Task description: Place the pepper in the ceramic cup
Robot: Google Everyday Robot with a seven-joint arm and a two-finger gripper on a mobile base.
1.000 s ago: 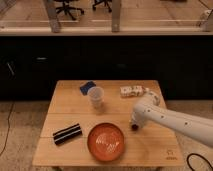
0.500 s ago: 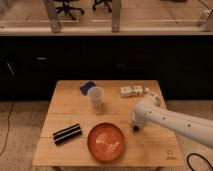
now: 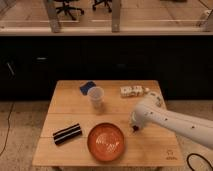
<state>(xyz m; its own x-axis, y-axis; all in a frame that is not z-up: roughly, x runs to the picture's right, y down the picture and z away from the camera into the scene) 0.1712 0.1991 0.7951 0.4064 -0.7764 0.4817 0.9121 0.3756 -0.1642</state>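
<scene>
I saw the gripper [image 3: 135,129] low over the table [image 3: 65,105] just right of the bowl [image 3: 106,142], the pepper [image 3: 134,131] at its tip, cup [image 3: 95,98] standing beyond the bowl.

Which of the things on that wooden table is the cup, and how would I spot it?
Find the wooden table, then the big orange bowl near its front edge. Just behind the bowl, left of the robot's gripper, the ceramic cup stands upright in front of a blue item. It is the only tall, plain whitish thing there, much narrower than the bowl.
</scene>
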